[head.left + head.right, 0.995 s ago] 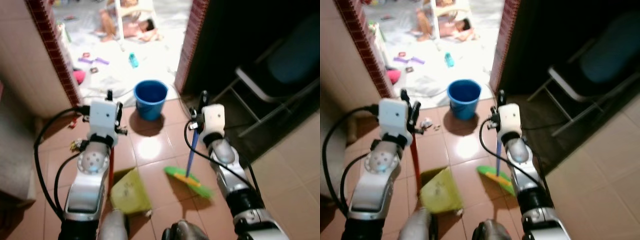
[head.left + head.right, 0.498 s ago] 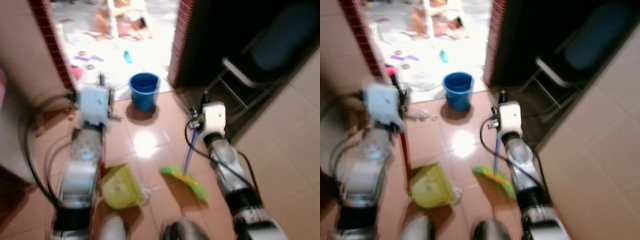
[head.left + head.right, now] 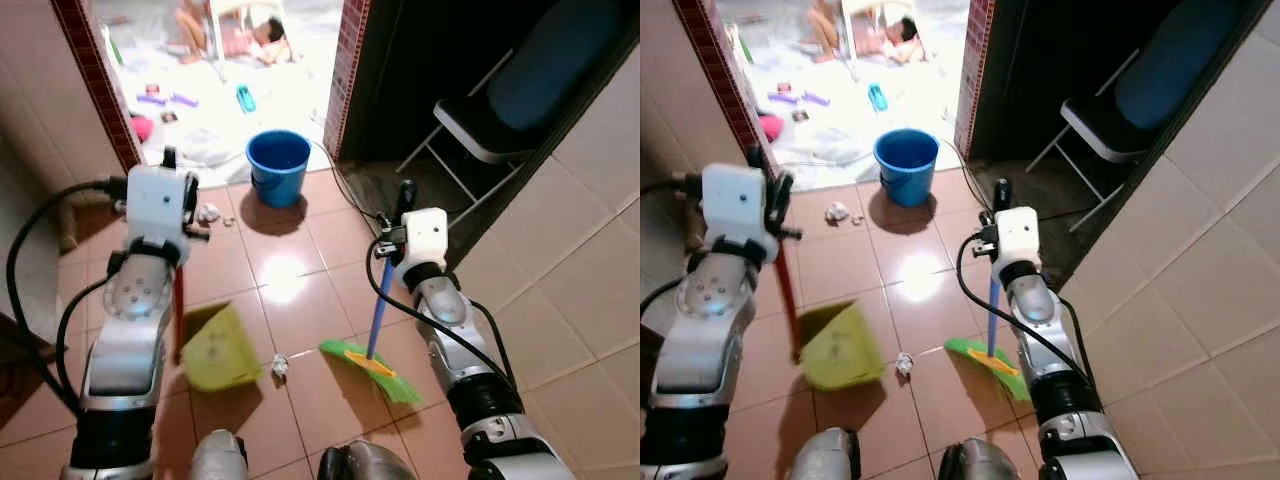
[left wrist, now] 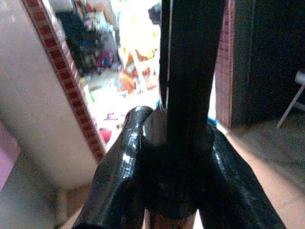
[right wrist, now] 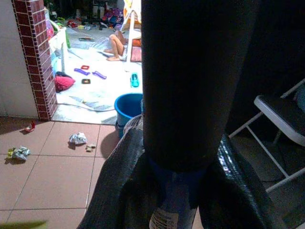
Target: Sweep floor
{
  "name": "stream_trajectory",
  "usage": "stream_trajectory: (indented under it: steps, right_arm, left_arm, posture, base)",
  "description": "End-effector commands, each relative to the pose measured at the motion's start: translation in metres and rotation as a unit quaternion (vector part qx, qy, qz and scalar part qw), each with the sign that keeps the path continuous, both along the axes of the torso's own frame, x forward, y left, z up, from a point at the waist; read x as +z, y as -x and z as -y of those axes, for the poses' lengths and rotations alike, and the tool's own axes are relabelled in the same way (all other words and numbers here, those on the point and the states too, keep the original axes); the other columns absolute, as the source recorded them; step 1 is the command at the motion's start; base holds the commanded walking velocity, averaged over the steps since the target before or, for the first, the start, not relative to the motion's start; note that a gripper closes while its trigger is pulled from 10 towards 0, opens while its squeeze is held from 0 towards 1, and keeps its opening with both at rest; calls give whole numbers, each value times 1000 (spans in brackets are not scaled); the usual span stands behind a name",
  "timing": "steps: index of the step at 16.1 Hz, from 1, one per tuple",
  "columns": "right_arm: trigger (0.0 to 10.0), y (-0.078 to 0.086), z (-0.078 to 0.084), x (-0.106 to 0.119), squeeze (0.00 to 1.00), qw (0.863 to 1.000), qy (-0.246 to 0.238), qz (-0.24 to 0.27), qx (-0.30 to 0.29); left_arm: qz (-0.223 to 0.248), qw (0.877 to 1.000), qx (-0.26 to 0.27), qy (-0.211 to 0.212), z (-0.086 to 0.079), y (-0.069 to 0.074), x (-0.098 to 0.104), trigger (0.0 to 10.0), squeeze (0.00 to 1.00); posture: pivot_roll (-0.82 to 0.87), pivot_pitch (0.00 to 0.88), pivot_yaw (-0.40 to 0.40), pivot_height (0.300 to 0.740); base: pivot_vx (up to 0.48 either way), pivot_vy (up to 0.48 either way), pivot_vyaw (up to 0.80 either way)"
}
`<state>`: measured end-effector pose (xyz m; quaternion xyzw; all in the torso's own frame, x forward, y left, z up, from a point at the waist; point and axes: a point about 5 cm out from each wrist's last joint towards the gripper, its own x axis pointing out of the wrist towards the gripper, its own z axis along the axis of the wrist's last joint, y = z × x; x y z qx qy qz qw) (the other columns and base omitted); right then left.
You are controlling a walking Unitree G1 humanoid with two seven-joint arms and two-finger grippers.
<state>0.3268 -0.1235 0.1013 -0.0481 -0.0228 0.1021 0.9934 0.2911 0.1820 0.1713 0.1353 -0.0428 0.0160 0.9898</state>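
Sweeping is at risk of scattering the target: the crumpled paper scrap is lying on the floor tiles between the yellow dustpan and the green broom head, near both but touching neither. A fast stroke could be flicking it past the pan or under its lip, since the pan appears tilted and blurred rather than seated flat. More scraps are lying near the blue bucket, so a wide swing could be knocking into it.

The right gripper is clamping its fingers around the blue broom handle, holding it upright. The left gripper is closing both fingers tightly on the red dustpan handle.
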Motion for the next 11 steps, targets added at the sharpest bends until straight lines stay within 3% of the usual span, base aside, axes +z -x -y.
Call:
stream_trajectory:
  steps: [1,4,6,8,11]
  right_arm:
    - [10000,-3,1,5,0,1000,4,5,1]
    - [10000,-3,2,5,0,1000,-2,2,-6]
    - [10000,-9,4,9,0,999,-32,-8,-32]
    - [10000,-17,7,20,0,997,-56,-1,-59]
    - [10000,-29,15,37,0,993,-66,15,-91]
  left_arm:
    - [27,1000,-1,-12,-2,-1,9,10000,0]
    - [17,1000,-11,-20,2,-5,-9,10000,0]
    - [25,999,-16,-17,8,-10,-21,10000,0]
    - [19,1000,-7,5,14,-18,-30,10000,0]
    - [42,999,-12,5,30,-31,-28,10000,0]
  posture:
    - [22,93,-92,740]
    - [12,98,-91,740]
    - [12,98,-91,740]
    - [-8,91,-90,740]
    - [-35,82,-89,740]
  base:
    - [0,0,0]
    - [0,0,0]
    - [0,0,0]
    - [0,0,0]
    - [0,0,0]
